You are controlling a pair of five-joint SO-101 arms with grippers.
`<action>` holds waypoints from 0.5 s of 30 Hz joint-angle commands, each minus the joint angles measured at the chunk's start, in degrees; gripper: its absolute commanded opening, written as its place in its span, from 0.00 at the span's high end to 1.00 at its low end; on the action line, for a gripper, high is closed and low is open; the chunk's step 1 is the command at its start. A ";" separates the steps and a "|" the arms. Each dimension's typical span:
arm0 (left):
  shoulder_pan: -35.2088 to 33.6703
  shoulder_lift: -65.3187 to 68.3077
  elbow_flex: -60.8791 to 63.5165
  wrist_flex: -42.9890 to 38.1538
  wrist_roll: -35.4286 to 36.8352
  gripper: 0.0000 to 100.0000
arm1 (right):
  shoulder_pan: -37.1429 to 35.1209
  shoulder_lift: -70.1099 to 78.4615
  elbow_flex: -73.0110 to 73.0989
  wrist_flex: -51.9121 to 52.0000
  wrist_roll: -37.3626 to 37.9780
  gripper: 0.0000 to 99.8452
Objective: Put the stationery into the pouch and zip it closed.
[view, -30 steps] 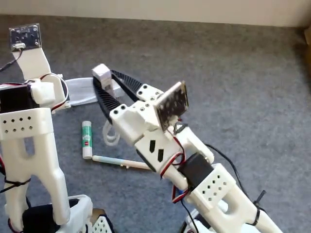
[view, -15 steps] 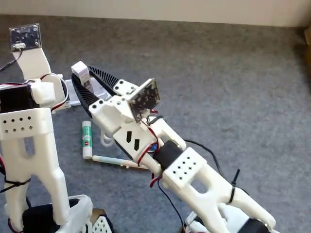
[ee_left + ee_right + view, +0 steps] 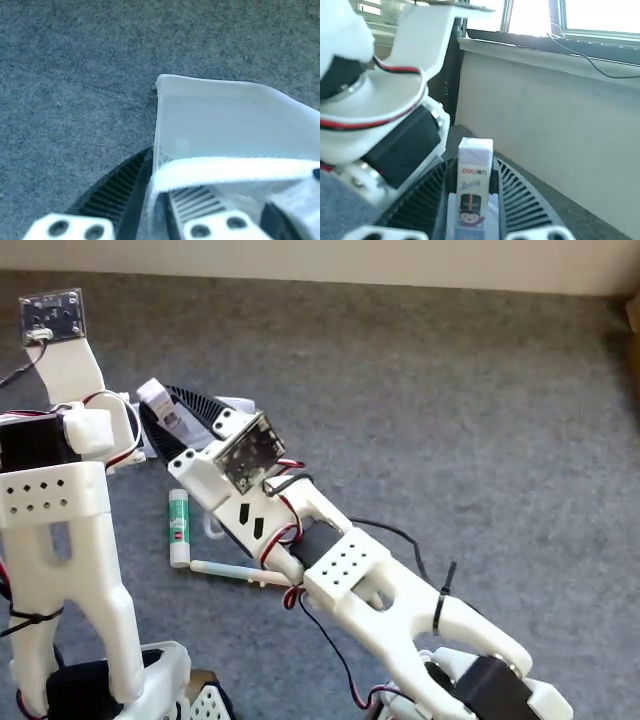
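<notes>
Upper left in the high view, my right pincer point(image 3: 155, 400) grips the eraser point(image 3: 474, 190), beside the mesh pouch point(image 3: 220, 125) whose rim my left pincer point(image 3: 162, 180) pinches; I'd clear that rim, seemingly just ahead, before releasing.

- The eraser point(image 3: 475, 190), clamped between the fingers of the right gripper point(image 3: 472, 166), carries a short line of red print near its upper end.
- Beneath that red line sits a fainter line of slanted script in a pale colour.
- Lower on the same face is a small cartoon figure with a tall dark hat and a red coat.
- In the high view the eraser's printed face shows as dark specks, too small to read.
- The glue stick point(image 3: 178, 525) lying on the grey carpet point(image 3: 480, 390) wears a green label with a small red patch; its lettering is too small to make out.
</notes>
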 commanded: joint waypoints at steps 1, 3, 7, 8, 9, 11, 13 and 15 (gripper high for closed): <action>0.66 1.01 -1.01 0.35 0.62 0.99 | -0.22 -0.40 -3.74 -2.51 1.67 1.00; 0.57 1.01 -0.84 0.35 0.62 0.99 | -0.22 -0.40 -3.74 -2.51 1.67 1.00; 0.57 1.01 -0.75 0.35 0.62 0.99 | 0.84 -0.40 -3.65 -2.15 1.67 0.99; 0.57 1.01 -0.75 0.35 0.62 0.99 | 1.01 -0.40 -3.65 -2.15 1.67 0.99; 0.57 1.01 -0.75 0.35 0.62 0.99 | 1.10 -0.40 -3.65 -2.15 1.67 0.99; 0.57 1.01 -0.75 0.35 0.62 0.99 | 1.63 -0.40 -3.65 -2.07 1.49 0.98; 0.57 1.01 -0.84 0.35 0.62 0.99 | 1.63 -0.40 -3.65 -1.98 1.49 0.94; 0.57 1.01 -0.75 0.26 0.62 0.99 | 1.63 -0.40 -3.56 -1.19 1.41 0.88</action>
